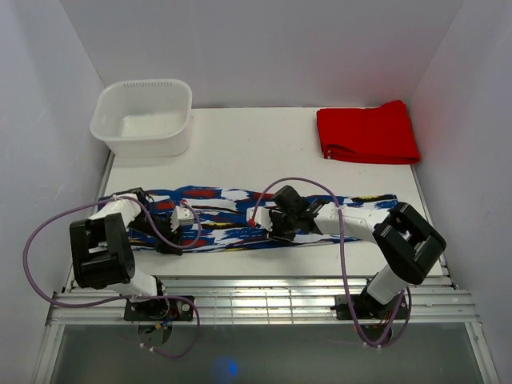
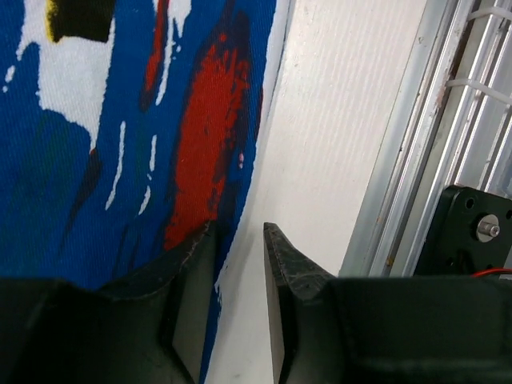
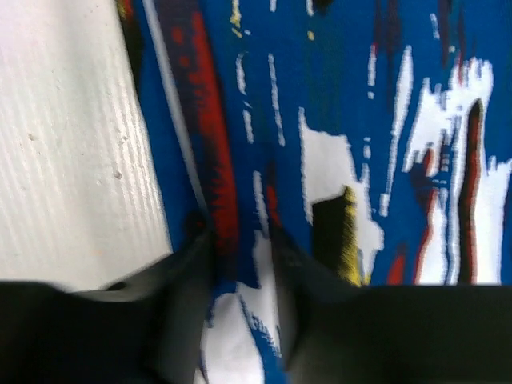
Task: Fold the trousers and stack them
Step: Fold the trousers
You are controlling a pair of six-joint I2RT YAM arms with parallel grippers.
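The trousers (image 1: 216,218), printed in blue, white and red with black and yellow streaks, lie stretched out flat from left to right across the near part of the white table (image 1: 256,152). My left gripper (image 1: 170,240) is low at their near left edge. In the left wrist view it (image 2: 240,232) is open, one finger over the trousers (image 2: 120,144), the other over bare table (image 2: 336,144), with nothing pinched. My right gripper (image 1: 272,228) is low over the middle. In the right wrist view it (image 3: 236,232) is open, with the trousers (image 3: 360,120) lying flat beneath the gap.
A white plastic tub (image 1: 144,116) stands at the back left. A plain red folded garment (image 1: 368,132) lies at the back right. A metal rail (image 1: 264,296) runs along the near edge, close to the left gripper. White walls close in three sides.
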